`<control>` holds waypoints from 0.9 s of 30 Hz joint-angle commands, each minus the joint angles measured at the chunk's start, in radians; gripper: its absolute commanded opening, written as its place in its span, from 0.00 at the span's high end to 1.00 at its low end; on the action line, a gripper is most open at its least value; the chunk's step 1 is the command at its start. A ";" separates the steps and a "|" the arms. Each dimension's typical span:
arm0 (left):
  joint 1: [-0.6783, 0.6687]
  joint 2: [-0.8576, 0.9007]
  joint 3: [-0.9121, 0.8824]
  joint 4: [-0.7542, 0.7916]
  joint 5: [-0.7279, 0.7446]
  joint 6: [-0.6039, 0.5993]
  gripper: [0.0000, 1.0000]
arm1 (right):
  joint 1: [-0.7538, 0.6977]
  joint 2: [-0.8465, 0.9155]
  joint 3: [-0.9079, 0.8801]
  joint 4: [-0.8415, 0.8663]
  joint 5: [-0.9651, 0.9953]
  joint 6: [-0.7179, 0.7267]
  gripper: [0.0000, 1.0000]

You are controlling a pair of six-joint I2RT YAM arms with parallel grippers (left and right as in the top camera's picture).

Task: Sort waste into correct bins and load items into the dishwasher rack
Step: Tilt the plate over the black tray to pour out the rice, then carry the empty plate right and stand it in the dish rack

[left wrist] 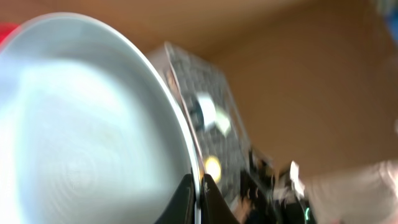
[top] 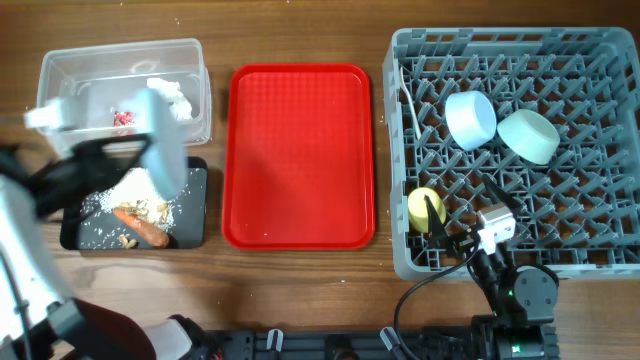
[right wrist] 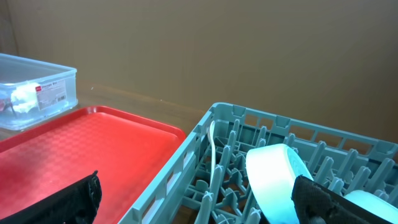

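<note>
Over the wooden table (top: 300,285) my left fingers (left wrist: 181,205) clamp the pale blue plate (left wrist: 81,124); my right fingers (right wrist: 62,205) stand apart.

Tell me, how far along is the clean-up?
Nearly done. The tissue and wrapper sit in the clear tub; rice and the carrot lie in the black tray. The light blue bowl, mint bowl, yellow cup and spoon are in the rack. In hand: the left hand grips the plate, tilted above the black tray. Remaining: placing that plate in the rack.
</note>
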 commanded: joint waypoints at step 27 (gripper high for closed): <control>-1.194 0.391 -0.006 1.867 -0.790 -2.100 0.89 | -0.005 -0.008 -0.002 0.005 -0.020 -0.005 0.00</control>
